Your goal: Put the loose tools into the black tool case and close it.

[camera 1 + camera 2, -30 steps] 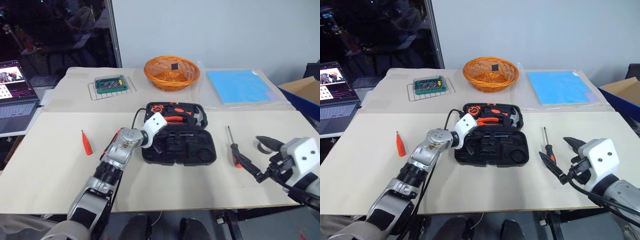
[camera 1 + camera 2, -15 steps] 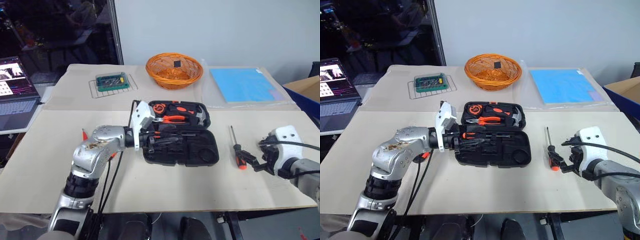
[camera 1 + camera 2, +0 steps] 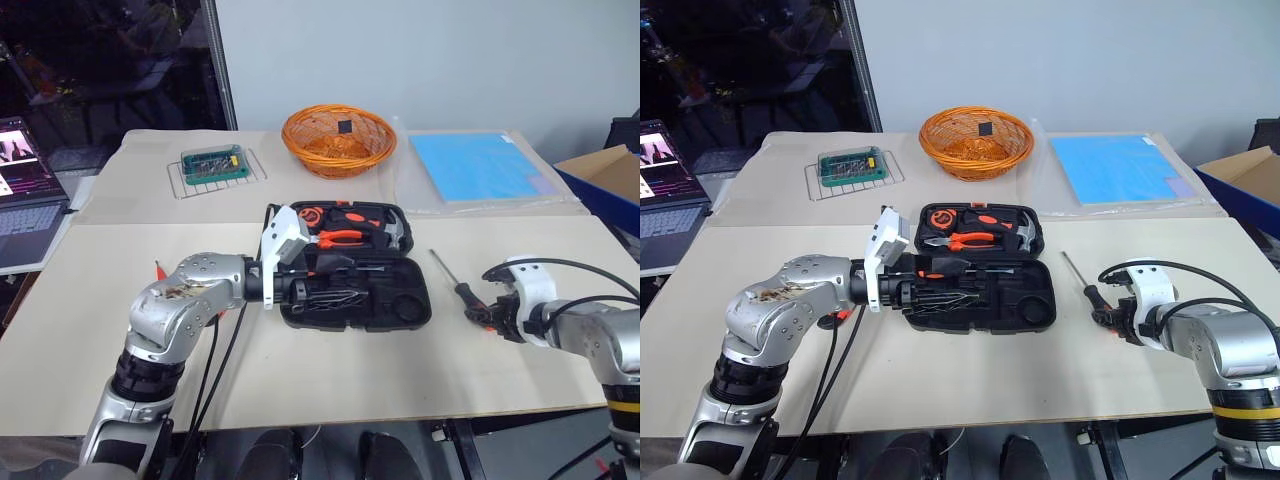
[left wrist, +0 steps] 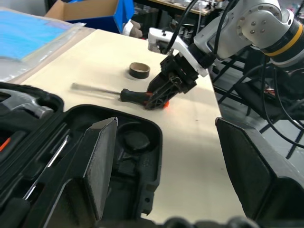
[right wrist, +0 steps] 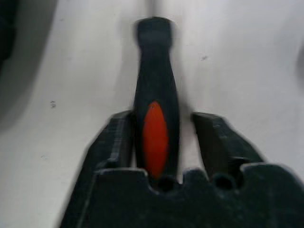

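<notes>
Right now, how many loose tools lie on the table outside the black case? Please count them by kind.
Screwdrivers: 2, the black-and-orange screwdriver and the small orange screwdriver, which the left arm partly hides
Tape roll: 1
Other black-and-orange tool, partly hidden under the left arm: 1
Total: 4

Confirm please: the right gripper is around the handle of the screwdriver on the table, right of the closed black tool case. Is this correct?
Not quite. The black tool case is open, not closed: the left eye view shows its lid lying flat with the pliers and hammer in it. The rest holds: the right gripper has its fingers on either side of the screwdriver handle, on the table right of the case.
</notes>
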`<state>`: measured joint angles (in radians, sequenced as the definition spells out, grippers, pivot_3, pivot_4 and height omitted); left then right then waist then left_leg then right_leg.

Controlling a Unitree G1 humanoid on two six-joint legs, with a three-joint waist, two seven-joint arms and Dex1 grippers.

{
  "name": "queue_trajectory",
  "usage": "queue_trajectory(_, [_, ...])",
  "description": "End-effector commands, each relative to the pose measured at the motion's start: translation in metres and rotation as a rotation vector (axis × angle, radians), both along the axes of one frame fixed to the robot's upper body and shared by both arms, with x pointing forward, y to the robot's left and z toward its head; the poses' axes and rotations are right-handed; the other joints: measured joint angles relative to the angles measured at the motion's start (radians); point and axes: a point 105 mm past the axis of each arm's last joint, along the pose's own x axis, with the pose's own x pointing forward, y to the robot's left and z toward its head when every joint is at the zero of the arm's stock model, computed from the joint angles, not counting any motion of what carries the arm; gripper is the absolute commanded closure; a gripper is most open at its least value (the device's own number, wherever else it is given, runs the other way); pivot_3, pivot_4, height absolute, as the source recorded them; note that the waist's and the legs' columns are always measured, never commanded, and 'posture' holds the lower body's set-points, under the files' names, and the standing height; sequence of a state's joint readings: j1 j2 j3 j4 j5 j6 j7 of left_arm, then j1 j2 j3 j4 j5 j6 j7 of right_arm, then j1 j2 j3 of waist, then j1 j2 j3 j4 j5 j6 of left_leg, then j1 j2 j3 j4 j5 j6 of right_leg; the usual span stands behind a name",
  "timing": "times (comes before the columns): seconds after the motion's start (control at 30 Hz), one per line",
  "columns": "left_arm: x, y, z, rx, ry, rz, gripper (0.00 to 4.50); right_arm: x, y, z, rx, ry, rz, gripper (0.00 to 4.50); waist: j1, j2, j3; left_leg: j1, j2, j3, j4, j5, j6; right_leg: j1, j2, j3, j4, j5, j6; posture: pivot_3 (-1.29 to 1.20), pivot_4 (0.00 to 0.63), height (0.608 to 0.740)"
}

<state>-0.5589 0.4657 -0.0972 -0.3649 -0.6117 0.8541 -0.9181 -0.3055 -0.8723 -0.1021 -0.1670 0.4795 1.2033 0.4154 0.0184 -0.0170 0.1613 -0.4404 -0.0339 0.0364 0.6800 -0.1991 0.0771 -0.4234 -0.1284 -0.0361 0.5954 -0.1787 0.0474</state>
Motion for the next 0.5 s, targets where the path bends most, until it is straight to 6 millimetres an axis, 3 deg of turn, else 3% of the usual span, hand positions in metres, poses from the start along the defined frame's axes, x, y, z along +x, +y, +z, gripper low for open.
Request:
queue_trajectory(0.03, [-0.001,0.009,0.009,-0.023,-0.086,0.048,0.98,0.006,0.003,0.053,-0.114,-0.209,0.143,3.47,-0.002,0.002,0.002,0.000,0.000,0.000,0.000,0.000,0.000,0.000,0.000,0.000,0.000,0.000,0.001,0.00,0.150,0.740])
queue_trajectory(0.1, [0.000,0.014,0.013,-0.108,-0.116,0.071,0.98,0.008,0.012,0.073,-0.127,-0.288,0.228,3.47,-0.005,0.003,0.002,0.000,0.000,0.000,0.000,0.000,0.000,0.000,0.000,0.000,0.000,-0.001,0.002,0.00,0.150,0.740])
queue_trajectory(0.2, [-0.011,0.037,0.003,-0.076,-0.045,0.059,0.98,0.004,0.058,0.098,-0.082,-0.379,0.581,3.47,-0.019,0.001,0.003,0.000,0.003,0.000,0.000,0.000,0.000,-0.001,0.001,0.000,0.000,-0.001,0.002,0.00,0.150,0.740])
queue_trajectory(0.37, [-0.034,0.069,-0.009,-0.021,-0.012,0.053,0.98,0.025,0.095,0.092,-0.252,-0.386,0.929,3.47,-0.033,0.000,0.005,0.001,0.007,0.001,0.000,0.000,-0.001,-0.002,0.005,0.000,0.000,-0.002,0.001,0.00,0.150,0.740])
queue_trajectory(0.5, [-0.038,0.081,-0.008,-0.015,-0.003,0.090,0.98,0.045,0.106,0.075,-0.331,-0.349,1.068,3.47,-0.023,-0.001,0.007,0.001,0.007,0.002,0.000,-0.005,-0.009,-0.004,0.004,0.000,-0.001,-0.002,0.000,0.00,0.150,0.740])
